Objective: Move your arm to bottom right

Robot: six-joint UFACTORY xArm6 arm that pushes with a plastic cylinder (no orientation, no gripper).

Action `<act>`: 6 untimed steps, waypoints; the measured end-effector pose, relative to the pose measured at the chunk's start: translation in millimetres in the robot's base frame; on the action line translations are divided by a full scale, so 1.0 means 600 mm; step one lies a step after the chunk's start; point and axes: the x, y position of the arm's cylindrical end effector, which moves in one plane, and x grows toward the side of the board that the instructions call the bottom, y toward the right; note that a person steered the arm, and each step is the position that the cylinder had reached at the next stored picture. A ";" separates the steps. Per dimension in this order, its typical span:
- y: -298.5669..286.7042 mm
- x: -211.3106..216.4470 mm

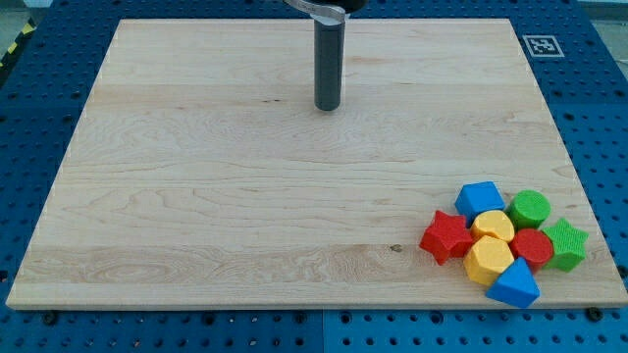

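My tip (327,106) rests on the wooden board (196,196) near the view's top centre, far from all blocks. The blocks sit in one cluster at the view's bottom right: a red star (446,236), a blue block (479,199), a green cylinder (530,208), a small yellow block (493,226), a yellow hexagon (488,260), a red block (533,247), a green star (566,244) and a blue wedge (515,284). They touch one another.
A small black-and-white marker tag (543,45) lies at the board's top right corner. A blue perforated table (39,108) surrounds the board on all sides.
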 end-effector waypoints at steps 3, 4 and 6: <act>0.266 0.074; 0.384 0.138; 0.475 0.302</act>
